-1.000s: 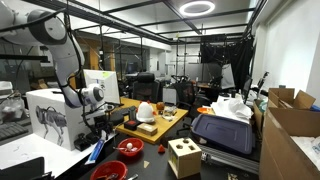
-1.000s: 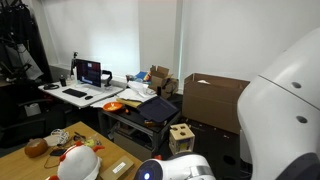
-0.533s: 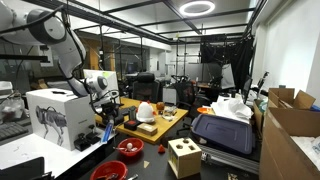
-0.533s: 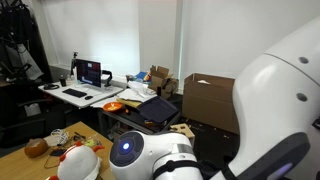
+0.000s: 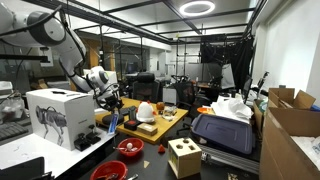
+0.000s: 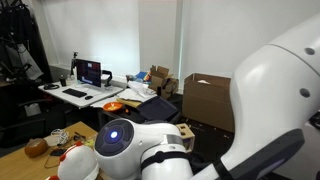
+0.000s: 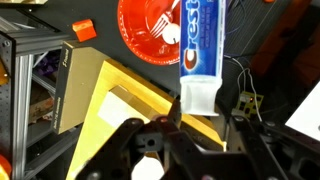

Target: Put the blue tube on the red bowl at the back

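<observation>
In the wrist view, the blue tube is held by the gripper. The tube is blue and white, and white letters are printed on it. Its flat white end is pinched between the 2 fingers, which are closed tight on it from both sides. The rest of the tube is pointed away from the gripper, toward the top of the view. The tube is kept up in the air and nothing under it is touched. The red bowl is seen past the far end of the tube, and part of its rim is covered by the tube in this view. A white fork is laid inside the bowl. An orange block is placed just beside the bowl. The yellow edge of a wooden table is seen under the gripper. In an exterior view, the gripper is held over the near edge of that table, and 2 red bowls are seen lower down in front of it, and the 1 nearer the gripper is the bowl from the wrist view. A wooden cube is set near them. In an exterior view, much of the scene is blocked by the white arm, so the tube is hidden there.
</observation>
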Controlling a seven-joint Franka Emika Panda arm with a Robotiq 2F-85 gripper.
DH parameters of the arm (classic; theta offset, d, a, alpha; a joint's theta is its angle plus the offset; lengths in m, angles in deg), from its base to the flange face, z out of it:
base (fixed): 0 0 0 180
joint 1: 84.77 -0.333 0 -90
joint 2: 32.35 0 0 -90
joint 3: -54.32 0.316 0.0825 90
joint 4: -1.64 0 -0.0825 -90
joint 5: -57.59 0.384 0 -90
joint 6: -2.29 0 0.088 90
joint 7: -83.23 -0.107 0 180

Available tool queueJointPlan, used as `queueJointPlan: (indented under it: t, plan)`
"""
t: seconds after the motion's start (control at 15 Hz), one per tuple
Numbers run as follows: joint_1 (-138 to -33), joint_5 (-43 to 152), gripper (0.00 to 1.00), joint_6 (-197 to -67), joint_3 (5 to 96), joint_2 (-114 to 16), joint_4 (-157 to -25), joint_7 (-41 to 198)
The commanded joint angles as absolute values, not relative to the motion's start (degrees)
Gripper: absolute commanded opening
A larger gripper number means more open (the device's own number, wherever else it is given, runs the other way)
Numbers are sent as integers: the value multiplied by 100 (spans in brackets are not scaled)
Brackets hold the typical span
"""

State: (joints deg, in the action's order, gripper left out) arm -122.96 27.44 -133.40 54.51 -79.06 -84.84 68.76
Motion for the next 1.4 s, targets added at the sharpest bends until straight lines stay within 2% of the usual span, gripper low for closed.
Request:
queueJointPlan:
  t: [0.0,0.73,1.33]
  plan:
    - [-12310,2792,10,-13518,5243,-8264,-7798,6482]
    - [-12347,2496,10,-13909,4319,-9386,-6509,5758]
    - [-12414,2018,10,-13851,3828,-9699,-6651,5916]
